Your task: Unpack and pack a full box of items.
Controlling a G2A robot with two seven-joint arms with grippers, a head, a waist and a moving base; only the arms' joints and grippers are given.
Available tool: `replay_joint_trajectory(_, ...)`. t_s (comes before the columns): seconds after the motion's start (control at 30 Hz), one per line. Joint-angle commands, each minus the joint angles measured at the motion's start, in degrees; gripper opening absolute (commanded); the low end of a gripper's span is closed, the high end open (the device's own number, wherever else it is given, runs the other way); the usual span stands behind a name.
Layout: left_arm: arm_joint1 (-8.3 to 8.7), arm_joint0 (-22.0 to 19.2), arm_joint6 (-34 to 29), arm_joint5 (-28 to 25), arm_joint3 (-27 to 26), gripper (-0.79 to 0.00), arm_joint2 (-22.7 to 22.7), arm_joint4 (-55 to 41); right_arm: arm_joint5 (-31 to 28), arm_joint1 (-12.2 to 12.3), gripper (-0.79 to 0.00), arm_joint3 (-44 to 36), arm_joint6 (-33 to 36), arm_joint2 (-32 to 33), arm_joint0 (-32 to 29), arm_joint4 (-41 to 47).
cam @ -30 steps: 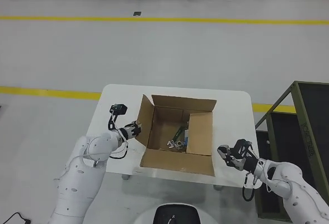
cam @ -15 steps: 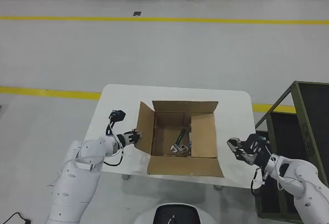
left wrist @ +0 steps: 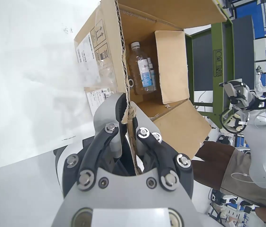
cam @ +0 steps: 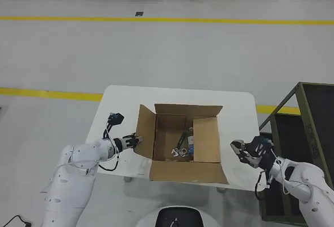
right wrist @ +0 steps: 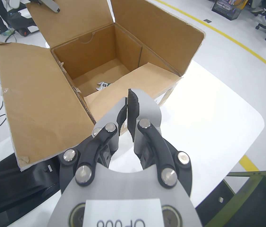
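Note:
An open cardboard box (cam: 187, 170) stands mid-table with its flaps spread. Inside lie a green-handled wrench (cam: 181, 139) and a clear plastic bottle (left wrist: 142, 72). My left gripper (cam: 136, 139) is shut on the edge of the box's left flap (left wrist: 121, 48), the cardboard pinched between its fingers (left wrist: 109, 109). My right gripper (right wrist: 127, 106) is shut on nothing. It hangs off the box's right side (cam: 236, 148), over the table's right edge and apart from the right flap (cam: 207, 139). The right wrist view shows the wrench's head (right wrist: 102, 85) on the box floor.
The white table (cam: 121, 102) has bare room left of and behind the box. A green metal cart frame (cam: 303, 130) stands close to the table's right side, beside my right arm. A yellow line (cam: 42, 92) crosses the floor.
The box has turned square to the table and shifted slightly right, its left flap drawn outward by my left gripper. My right gripper drew away from the box to the right, then held still.

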Motion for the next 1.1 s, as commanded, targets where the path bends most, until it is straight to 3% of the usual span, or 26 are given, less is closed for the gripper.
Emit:
replay_joint_trajectory(0.0, 0.23, -0.3, -0.8, -0.7, 0.2, -0.785, 0.2, 0.1, 0.0, 0.0, -0.736, 0.0, 0.0, -0.2, 0.1, 0.0)
replay_joint_trajectory(0.27, 0.74, -1.3, -2.1, -2.4, 1.6, -0.785, 0.9, -3.0, -0.1, -0.1, -0.739, 0.5, 0.4, -0.3, -0.1, -0.1)
replay_joint_trajectory(0.83, 0.92, -3.5, 4.3, 2.7, 10.3, -0.770, 2.3, -10.9, 0.0, -0.2, -0.739, 1.0, 0.2, -1.0, -0.1, 0.0)
replay_joint_trajectory(0.87, 0.93, -3.5, 4.4, 2.9, 10.6, -0.600, 2.2, -11.5, 0.0, -0.2, -0.739, 1.0, 0.2, -1.0, -0.1, 0.0)
replay_joint_trajectory(0.9, 1.04, -3.6, 4.3, 3.1, 11.0, -0.483, 2.2, -11.5, 0.0, -0.3, -0.736, 1.0, 0.2, -1.0, -0.1, 0.0)
replay_joint_trajectory(0.93, 1.14, -3.7, 4.3, 3.3, 11.1, -0.296, 2.3, -10.9, 0.0, -0.3, -0.730, 1.0, 0.2, -1.0, -0.1, 0.0)
replay_joint_trajectory(0.97, 1.16, -3.8, 4.2, 3.4, 11.2, 0.000, 2.4, -11.1, 0.0, -0.3, -0.723, 1.0, 0.1, -1.0, -0.1, 0.1)
replay_joint_trajectory(1.07, 1.38, -4.1, 4.2, 4.2, 11.7, 0.000, 2.6, -10.3, 0.0, -0.3, -0.723, 1.1, 0.1, -1.0, -0.1, 0.1)
